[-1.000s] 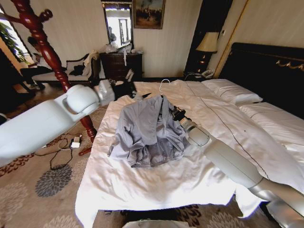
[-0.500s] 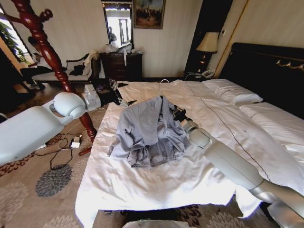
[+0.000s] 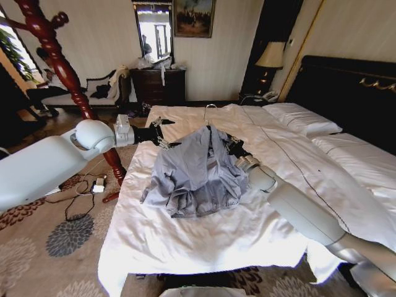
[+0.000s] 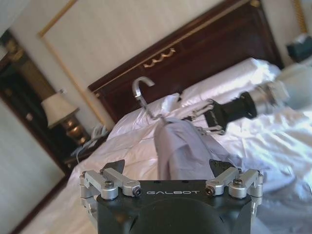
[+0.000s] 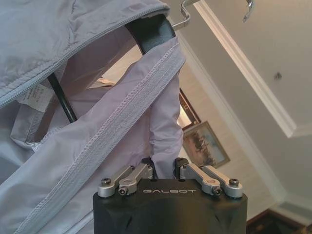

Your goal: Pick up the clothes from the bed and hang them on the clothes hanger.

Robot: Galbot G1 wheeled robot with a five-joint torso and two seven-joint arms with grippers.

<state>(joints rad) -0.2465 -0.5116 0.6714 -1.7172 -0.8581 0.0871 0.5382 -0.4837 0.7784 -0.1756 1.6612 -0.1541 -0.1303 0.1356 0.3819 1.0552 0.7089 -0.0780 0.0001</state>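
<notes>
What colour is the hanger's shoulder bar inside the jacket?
Black, clearest in the right wrist view: hanger inside the grey-blue jacket.

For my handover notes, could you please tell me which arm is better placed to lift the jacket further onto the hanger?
Probably the right. Its pincer is shut on the jacket just below the hanger. The left pincer is open, beside the jacket's shoulder, holding nothing.

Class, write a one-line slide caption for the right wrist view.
Right claw pinches the grey-blue jacket draped on the black hanger.
</notes>
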